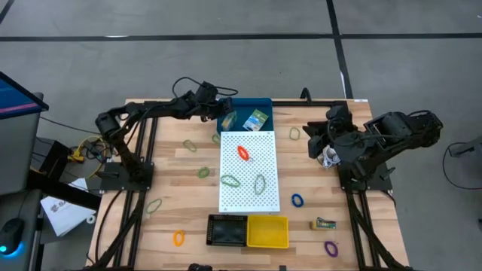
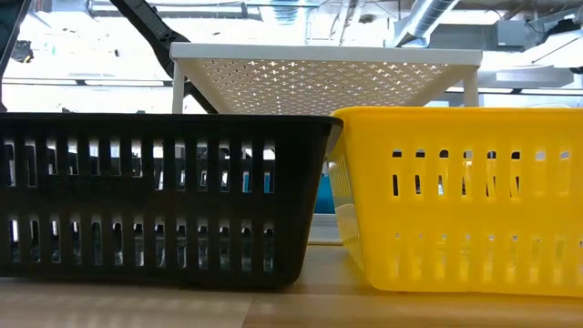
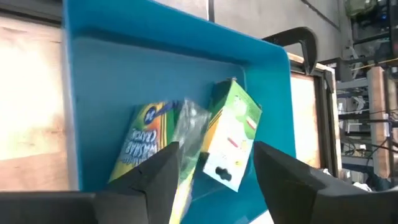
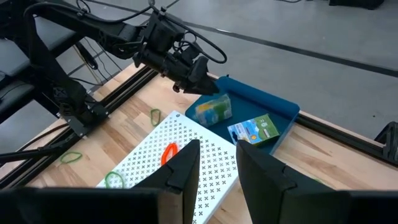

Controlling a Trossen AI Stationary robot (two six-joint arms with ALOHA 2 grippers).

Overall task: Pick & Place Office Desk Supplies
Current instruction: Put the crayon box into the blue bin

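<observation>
Two printed packets lie in the blue tray (image 1: 260, 105) at the twelve o'clock edge of the desk (image 1: 181, 173): a yellow-and-green crayon packet (image 3: 146, 146) toward the tray's nine o'clock side and a green packet (image 1: 258, 119) toward its three o'clock side. The left pincer (image 1: 220, 110) hangs over the tray's nine o'clock end with its fingers (image 3: 152, 180) spread apart and nothing gripped between them; the crayon packet sits loose just below and ahead of them, wrapped in clear film. The right pincer (image 4: 216, 163) waits at the three o'clock side of the desk, its fingers a narrow gap apart and holding nothing.

A white perforated board (image 1: 249, 172) stands at the middle of the desk. On it rest a red band (image 1: 243, 153) toward twelve o'clock and two green bands (image 1: 230, 181) toward six o'clock. More loops are scattered on the bare wood: green ones at nine o'clock of the board, a blue band (image 1: 297, 200) at its four o'clock corner, an orange band (image 1: 178, 238) near the seven o'clock corner of the desk, and a purple band (image 1: 331, 247) near five o'clock. A third small packet (image 1: 325, 223) lies just above the purple band. At six o'clock a black basket (image 2: 155, 196) and a yellow basket (image 2: 460, 196) sit side by side, touching.
</observation>
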